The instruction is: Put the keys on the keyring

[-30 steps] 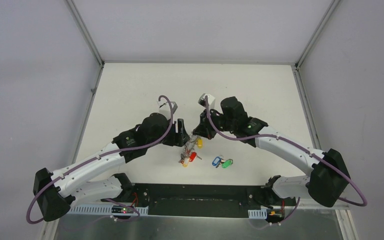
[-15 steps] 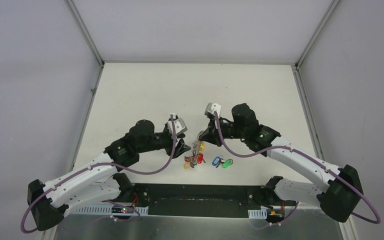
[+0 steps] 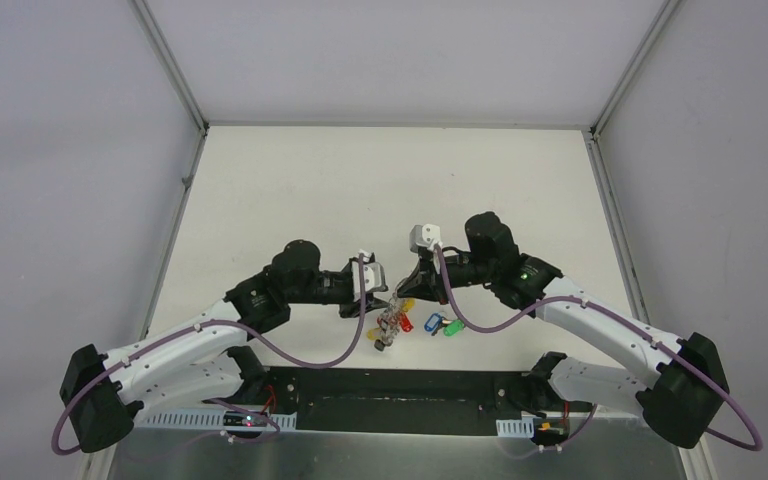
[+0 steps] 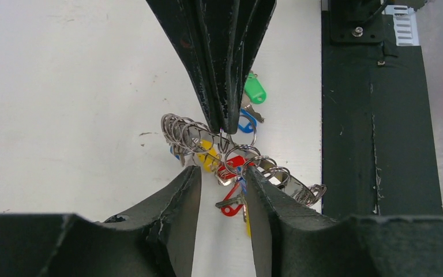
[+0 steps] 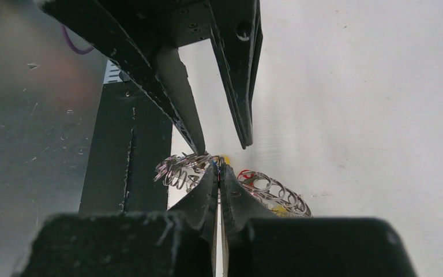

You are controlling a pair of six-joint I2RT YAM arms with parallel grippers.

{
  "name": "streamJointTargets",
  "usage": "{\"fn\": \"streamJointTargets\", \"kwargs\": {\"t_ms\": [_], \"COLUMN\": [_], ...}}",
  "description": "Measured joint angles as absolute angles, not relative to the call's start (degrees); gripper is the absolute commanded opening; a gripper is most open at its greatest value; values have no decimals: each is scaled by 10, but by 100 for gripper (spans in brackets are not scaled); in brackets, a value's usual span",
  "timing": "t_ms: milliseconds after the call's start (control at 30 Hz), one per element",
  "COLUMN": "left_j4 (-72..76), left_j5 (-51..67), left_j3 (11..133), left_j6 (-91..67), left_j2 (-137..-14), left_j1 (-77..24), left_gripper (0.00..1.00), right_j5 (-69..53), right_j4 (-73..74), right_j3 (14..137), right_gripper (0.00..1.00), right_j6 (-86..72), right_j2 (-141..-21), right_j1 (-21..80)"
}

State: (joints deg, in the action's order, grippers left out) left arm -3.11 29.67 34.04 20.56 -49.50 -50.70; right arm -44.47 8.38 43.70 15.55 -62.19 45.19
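**Position.** The keyring [image 4: 179, 130] hangs from the right gripper above the table [image 3: 360, 180] close to its near edge, about mid-width, just short of the black base strip [image 4: 375, 115]. Red and yellow tags hang among its coils.

**Right gripper** [image 5: 217, 168]. Its jaws are pressed fully together at the tip on a coil of the keyring. I judge this a pinch meant to anchor the ring so the other arm can work on it.

**Left gripper** [image 4: 221, 173]. Its jaws stand partly apart, one either side of the ring's middle stretch, opposite the right gripper's tip. The ring's coils and tags show between them, and I see nothing clamped.

**Loose keys.** The blue-tagged key [image 4: 245, 121] and green-tagged key [image 4: 255, 90] rest on the table below the ring, on its right-arm side. The blue one is nearest. Neither looks threaded on.

**Assessment.** I judge the task to be at the stage of securing the ring. No key has been picked up.
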Motion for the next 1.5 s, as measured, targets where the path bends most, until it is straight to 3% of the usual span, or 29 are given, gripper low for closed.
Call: {"fn": "streamJointTargets", "kwargs": {"t_ms": [333, 467, 600, 967, 1033, 1100, 1133, 1333, 1400, 1500], "left_j4": [-4, 13, 20, 26, 26, 26, 26, 26, 26, 26], "left_j5": [318, 320, 322, 325, 326, 328, 330, 331, 327, 309], "left_j3": [345, 346, 348, 349, 349, 349, 349, 349, 349, 349], "left_j6": [203, 198, 193, 189, 189, 189, 188, 186, 180, 163], "left_j2": [-521, -524, -533, -541, -541, -541, -541, -541, -540, -536], "left_j1": [-507, -507, -507, -507, -507, -507, -507, -507, -507, -507], "left_gripper": [33, 23, 20, 24, 18, 2, 0, 0, 0, 0], "right_j5": [-463, -467, -468, -469, -470, -471, -471, -469, -464, -452], "right_j4": [83, 83, 82, 82, 82, 82, 81, 78, 76, 71], "right_j3": [437, 437, 437, 437, 437, 437, 437, 437, 437, 437], "right_gripper": [0, 0, 0, 0, 0, 0, 0, 0, 12, 45], "right_j6": [163, 163, 163, 162, 162, 162, 162, 159, 154, 145], "right_j2": [-622, -622, -622, -624, -625, -625, -625, -627, -627, -626], "right_j1": [452, 451, 451, 450, 450, 450, 450, 448, 448, 449]}}
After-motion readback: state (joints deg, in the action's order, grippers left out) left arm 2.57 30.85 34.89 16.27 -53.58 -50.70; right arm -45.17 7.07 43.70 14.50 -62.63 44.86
